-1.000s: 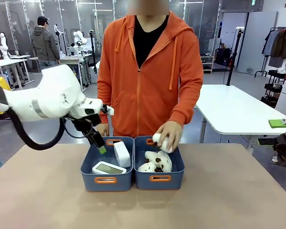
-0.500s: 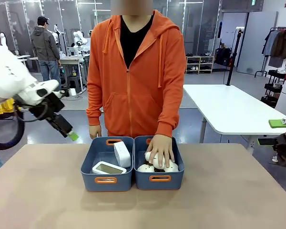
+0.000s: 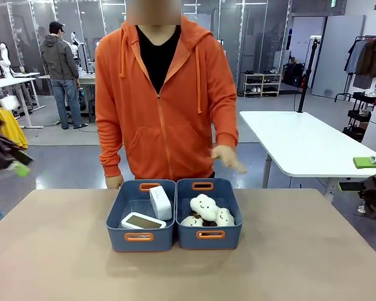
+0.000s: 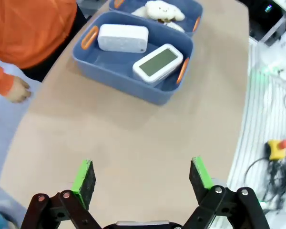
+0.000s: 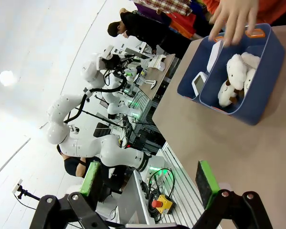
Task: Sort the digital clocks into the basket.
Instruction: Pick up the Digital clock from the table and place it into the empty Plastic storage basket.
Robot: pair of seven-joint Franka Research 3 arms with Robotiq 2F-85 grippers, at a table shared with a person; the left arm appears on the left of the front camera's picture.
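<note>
Both white rounded-rectangular plastic digital clocks, one flat [image 3: 143, 221] and one on edge [image 3: 160, 202], sit inside the left slate-blue rectangular plastic basket [image 3: 140, 237] at 12 o'clock from the spread, empty left gripper [image 4: 142, 175], while the right gripper [image 5: 150, 178] is likewise spread and empty.

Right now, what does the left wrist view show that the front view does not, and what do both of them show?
Left wrist view only: the left gripper from close up, its green fingers spread wide over bare table.

Front view only: the person's raised hand above the bins and the second white table behind.

Both: two clocks in one blue bin, cloud toys in the neighbouring bin.
</note>
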